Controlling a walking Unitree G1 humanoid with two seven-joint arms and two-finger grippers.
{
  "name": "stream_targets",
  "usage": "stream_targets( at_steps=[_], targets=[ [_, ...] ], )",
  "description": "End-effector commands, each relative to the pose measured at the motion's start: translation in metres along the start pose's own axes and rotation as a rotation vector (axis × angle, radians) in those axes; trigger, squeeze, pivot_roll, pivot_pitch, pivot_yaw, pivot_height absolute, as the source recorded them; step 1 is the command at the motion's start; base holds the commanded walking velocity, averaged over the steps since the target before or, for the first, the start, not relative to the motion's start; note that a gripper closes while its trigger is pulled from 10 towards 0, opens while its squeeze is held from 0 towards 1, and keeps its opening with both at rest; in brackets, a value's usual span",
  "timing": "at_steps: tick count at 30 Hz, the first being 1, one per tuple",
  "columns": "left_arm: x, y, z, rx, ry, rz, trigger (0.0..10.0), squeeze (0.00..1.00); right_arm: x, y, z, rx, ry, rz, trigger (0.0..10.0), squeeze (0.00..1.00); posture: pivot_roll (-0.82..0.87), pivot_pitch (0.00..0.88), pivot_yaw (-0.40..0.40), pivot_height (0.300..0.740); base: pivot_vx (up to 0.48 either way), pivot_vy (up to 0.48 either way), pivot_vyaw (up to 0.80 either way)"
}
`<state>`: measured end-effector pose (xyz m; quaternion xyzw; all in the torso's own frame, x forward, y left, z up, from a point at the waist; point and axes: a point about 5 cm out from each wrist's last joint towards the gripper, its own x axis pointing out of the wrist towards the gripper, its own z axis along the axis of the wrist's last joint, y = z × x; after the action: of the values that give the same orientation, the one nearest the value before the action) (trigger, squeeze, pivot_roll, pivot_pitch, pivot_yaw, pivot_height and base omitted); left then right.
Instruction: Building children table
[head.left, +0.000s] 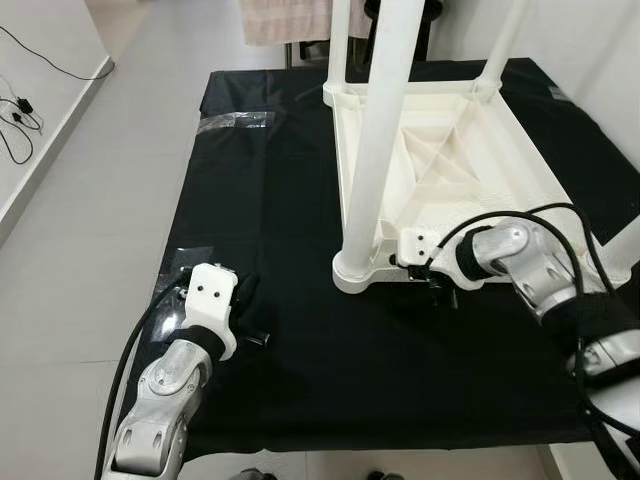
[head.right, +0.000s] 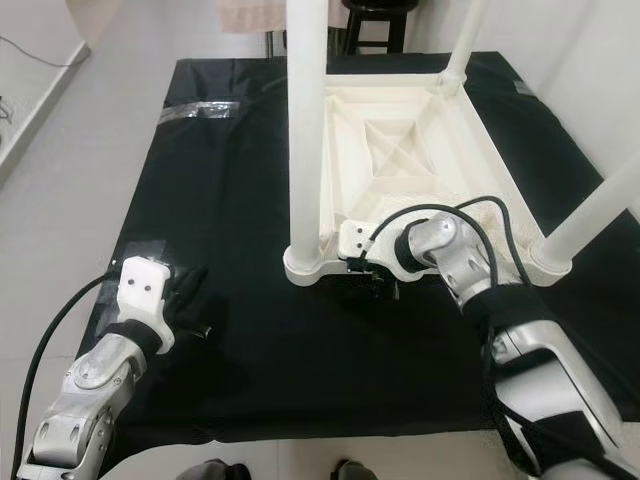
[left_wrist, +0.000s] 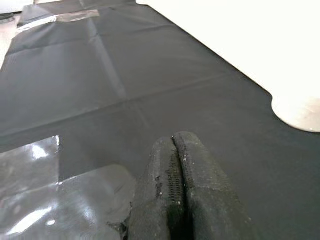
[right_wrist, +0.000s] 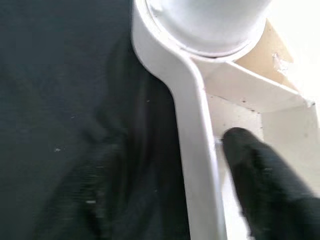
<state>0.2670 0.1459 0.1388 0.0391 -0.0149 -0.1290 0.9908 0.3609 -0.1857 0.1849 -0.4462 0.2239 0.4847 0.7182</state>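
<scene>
Black-fingered right hand (right_wrist: 200, 200) straddles table's rim (right_wrist: 195, 130).

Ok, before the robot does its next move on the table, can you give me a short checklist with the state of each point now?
1. Table lies upside down on the black cloth: ok.
2. Near leg stands upright in its corner socket: ok. If it is fully tight: cannot tell.
3. Right gripper is at the table's near rim, one finger inside the rim and one outside: ok.
4. Right gripper really clamps the rim: cannot tell, the wrist view is blurred.
5. Left gripper is shut, low over the cloth, apart from the table: ok.
6. All four legs fitted: cannot tell, some corners are cut off.
</scene>
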Motion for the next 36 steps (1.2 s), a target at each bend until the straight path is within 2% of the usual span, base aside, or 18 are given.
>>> stream_targets(
  at_steps=[1,5,11,13,16,17,18,19,21,22,23,25,27,29,31,36],
  targets=[
    [-0.003,0.002,-0.003,0.023,0.019,0.005,10.0,0.0,0.009,0.005,-0.003,0.002,0.021,0.014,0.0,0.0,0.05,0.149,-0.017,0.74,0.0,0.0,0.0],
    [-0.003,0.002,-0.003,0.03,0.02,0.007,10.0,0.0,0.011,0.0,0.01,-0.043,-0.026,-0.009,0.0,0.0,0.05,0.148,-0.018,0.74,0.0,0.0,0.0],
    [-0.003,0.003,-0.003,0.036,0.021,0.007,10.0,0.0,0.014,-0.002,0.014,-0.066,-0.035,-0.018,0.0,0.0,0.06,0.147,-0.017,0.74,0.0,0.0,0.0],
    [-0.003,0.003,-0.003,0.046,0.023,0.003,10.0,0.0,0.015,-0.003,0.023,-0.12,-0.086,-0.022,0.0,0.0,0.06,0.146,-0.014,0.74,0.0,0.0,0.0],
    [-0.003,0.003,-0.003,0.048,0.024,0.002,10.0,0.0,0.015,-0.003,0.03,-0.153,-0.124,-0.024,0.0,0.0,0.06,0.146,-0.014,0.74,0.0,0.0,0.0],
    [-0.003,0.003,-0.003,0.05,0.025,0.002,10.0,0.0,0.015,-0.002,0.038,-0.185,-0.175,-0.013,0.0,0.0,0.06,0.146,-0.013,0.74,0.0,0.0,0.0],
    [-0.003,0.003,-0.003,0.05,0.025,0.002,10.0,0.0,0.015,-0.002,0.038,-0.185,-0.175,-0.013,0.0,0.0,0.06,0.146,-0.013,0.74,0.0,0.0,0.0],
    [-0.003,0.004,-0.003,0.052,0.025,0.001,10.0,0.0,0.016,0.003,0.05,-0.228,-0.238,0.007,0.0,0.0,0.06,0.145,-0.013,0.74,0.0,0.0,0.0],
    [-0.003,0.004,-0.003,0.052,0.025,0.001,10.0,0.0,0.016,0.003,0.05,-0.228,-0.238,0.007,0.0,0.0,0.06,0.145,-0.013,0.74,0.0,0.0,0.0],
    [-0.002,0.004,-0.003,0.054,0.026,0.001,10.0,0.0,0.017,0.009,0.064,-0.274,-0.31,0.039,0.0,0.0,0.06,0.146,-0.013,0.74,0.0,0.0,0.0],
    [-0.002,0.004,-0.003,0.054,0.026,0.001,10.0,0.0,0.017,0.009,0.064,-0.274,-0.31,0.039,0.0,0.0,0.06,0.146,-0.013,0.74,0.0,0.0,0.0],
    [-0.002,0.004,-0.003,0.06,0.026,0.0,10.0,0.0,0.018,0.034,0.091,-0.381,-0.456,0.132,0.0,0.0,0.06,0.145,-0.011,0.74,0.0,0.0,0.0],
    [-0.002,0.004,-0.003,0.06,0.026,0.0,10.0,0.0,0.018,0.034,0.091,-0.381,-0.456,0.132,0.0,0.0,0.06,0.145,-0.011,0.74,0.0,0.0,0.0],
    [-0.002,0.005,-0.003,0.065,0.026,0.0,10.0,0.0,0.02,0.058,0.102,-0.453,-0.517,0.228,0.0,0.0,0.06,0.143,-0.007,0.74,0.0,0.0,0.0],
    [-0.002,0.005,-0.003,0.069,0.027,-0.001,10.0,0.0,0.023,0.07,0.103,-0.475,-0.529,0.277,0.0,0.0,0.06,0.144,-0.005,0.74,0.0,0.0,0.0],
    [-0.002,0.005,-0.003,0.073,0.028,-0.002,10.0,0.0,0.026,0.079,0.102,-0.484,-0.542,0.311,0.0,0.0,0.06,0.145,-0.003,0.74,0.0,0.0,0.0]
  ],
)
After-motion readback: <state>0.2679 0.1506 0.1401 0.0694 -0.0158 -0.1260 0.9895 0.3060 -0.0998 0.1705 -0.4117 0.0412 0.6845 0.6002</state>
